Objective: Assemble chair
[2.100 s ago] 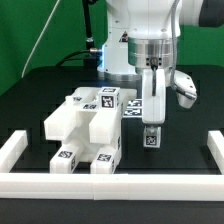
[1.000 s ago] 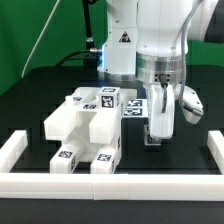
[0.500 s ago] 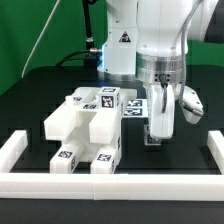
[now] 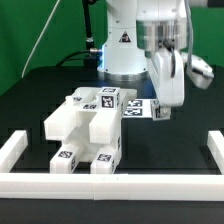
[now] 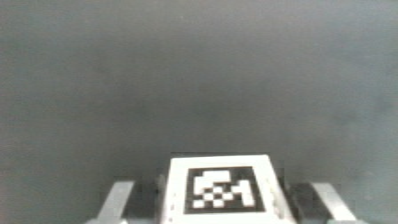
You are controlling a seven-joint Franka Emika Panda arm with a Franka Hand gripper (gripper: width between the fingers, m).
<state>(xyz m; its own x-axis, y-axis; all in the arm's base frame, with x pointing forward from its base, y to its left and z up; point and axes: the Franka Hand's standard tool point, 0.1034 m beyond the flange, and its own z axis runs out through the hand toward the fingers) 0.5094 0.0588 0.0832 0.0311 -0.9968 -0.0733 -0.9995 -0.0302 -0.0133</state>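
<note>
The partly built chair (image 4: 88, 128) is a cluster of chunky white blocks with small black-and-white tags. It stands on the black table at the exterior view's left of centre. My gripper (image 4: 163, 104) hangs above the table to the exterior view's right of the chair. It is shut on a small white chair piece (image 4: 159, 110) with a square tag. In the wrist view that tagged piece (image 5: 226, 186) sits between my two fingers (image 5: 121, 201), with my gripper (image 5: 226, 208) closed on its sides. Only dark table shows beyond it.
Low white border bars run along the front (image 4: 110, 183), the exterior view's left (image 4: 12, 150) and right (image 4: 214, 150). A flat white sheet with printed tags lies just behind the chair. The robot base (image 4: 120, 55) stands at the back.
My gripper has risen off the table, carrying the tagged white piece upward and slightly toward the exterior view's right. The chair blocks have not moved.
</note>
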